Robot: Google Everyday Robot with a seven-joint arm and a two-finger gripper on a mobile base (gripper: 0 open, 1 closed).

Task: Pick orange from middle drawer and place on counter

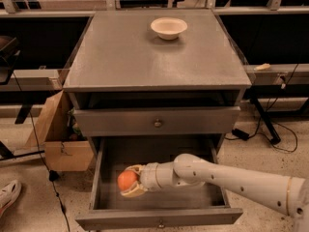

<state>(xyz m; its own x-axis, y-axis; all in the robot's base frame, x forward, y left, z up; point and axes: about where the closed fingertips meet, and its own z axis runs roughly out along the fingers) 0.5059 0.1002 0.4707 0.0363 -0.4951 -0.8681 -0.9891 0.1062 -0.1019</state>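
The orange [126,180] is small, round and bright, and sits between the cream fingers of my gripper [129,181] inside the open middle drawer [159,216], towards its left side. The gripper is shut on the orange and holds it a little above the drawer floor. My white arm [227,178] reaches in from the lower right. The counter [145,57] is the flat grey cabinet top above. The upper drawer [157,122] with its brass knob is shut.
A cream bowl [168,27] stands at the back of the counter. A cardboard box [55,134] sits on the floor left of the cabinet. A shoe [7,197] is at the lower left. Cables and a stand foot [263,129] lie to the right.
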